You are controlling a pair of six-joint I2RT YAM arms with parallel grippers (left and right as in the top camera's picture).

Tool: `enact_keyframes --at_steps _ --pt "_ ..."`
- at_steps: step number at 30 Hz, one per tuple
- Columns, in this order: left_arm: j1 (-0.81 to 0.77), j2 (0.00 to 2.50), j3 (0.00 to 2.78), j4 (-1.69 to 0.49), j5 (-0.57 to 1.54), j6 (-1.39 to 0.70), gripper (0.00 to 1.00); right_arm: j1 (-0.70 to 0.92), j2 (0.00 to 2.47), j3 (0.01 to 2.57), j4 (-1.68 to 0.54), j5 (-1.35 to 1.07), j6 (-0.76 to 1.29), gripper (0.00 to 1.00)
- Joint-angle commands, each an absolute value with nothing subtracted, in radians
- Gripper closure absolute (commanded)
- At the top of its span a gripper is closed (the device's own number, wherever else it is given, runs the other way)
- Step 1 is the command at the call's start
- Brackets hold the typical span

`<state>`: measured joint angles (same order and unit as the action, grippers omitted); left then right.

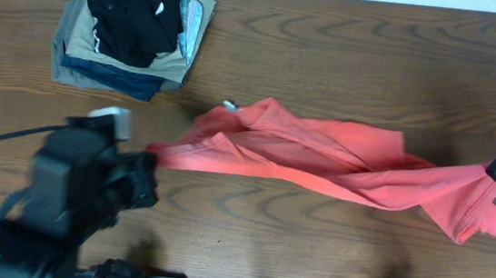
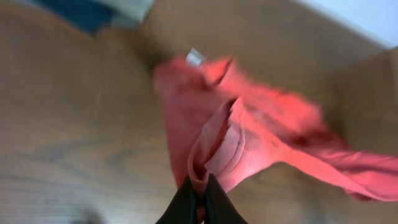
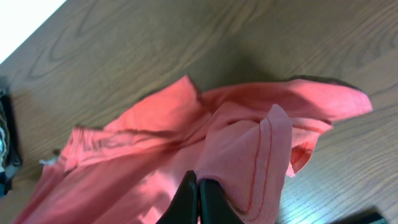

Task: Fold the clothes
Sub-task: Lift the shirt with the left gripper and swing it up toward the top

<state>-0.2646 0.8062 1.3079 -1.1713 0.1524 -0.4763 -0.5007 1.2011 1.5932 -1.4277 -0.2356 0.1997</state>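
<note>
A coral-red T-shirt (image 1: 319,155) hangs stretched in a rumpled band between the grippers above a dark wooden surface (image 1: 349,39), running from centre left to the right edge of the overhead frame. The left gripper (image 2: 200,200), at lower left, is closed tight on a fold at the shirt's left end. The right gripper (image 3: 198,194), at the right edge, is closed on a hemmed fold at the other end. A white tag (image 1: 230,105) shows at the shirt's upper edge. A stack of folded garments (image 1: 135,28), black on top, sits at upper left, apart from the shirt.

Folded garment stack (image 1: 131,27) on wooden table (image 1: 311,245), far-left corner
</note>
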Motion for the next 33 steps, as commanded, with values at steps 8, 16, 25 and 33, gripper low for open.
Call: enact_keyframes --at_steps 8,16,25,33 --pt "-0.265 0.828 1.811 -1.236 -0.023 -0.465 0.94 -0.498 1.19 1.94 -1.526 -0.326 0.14 0.99" --pt "-0.265 1.057 1.846 -1.177 -0.05 -0.434 0.94 -0.498 1.311 1.989 -1.473 -0.375 0.141 0.99" --pt "-0.252 1.545 1.906 -0.81 -0.049 -0.304 0.94 -0.497 1.545 1.989 -1.155 -0.471 0.217 0.99" --pt "-0.208 1.685 2.389 -0.812 -0.05 -0.225 0.94 -0.581 1.581 2.177 -0.91 -0.642 0.348 0.99"
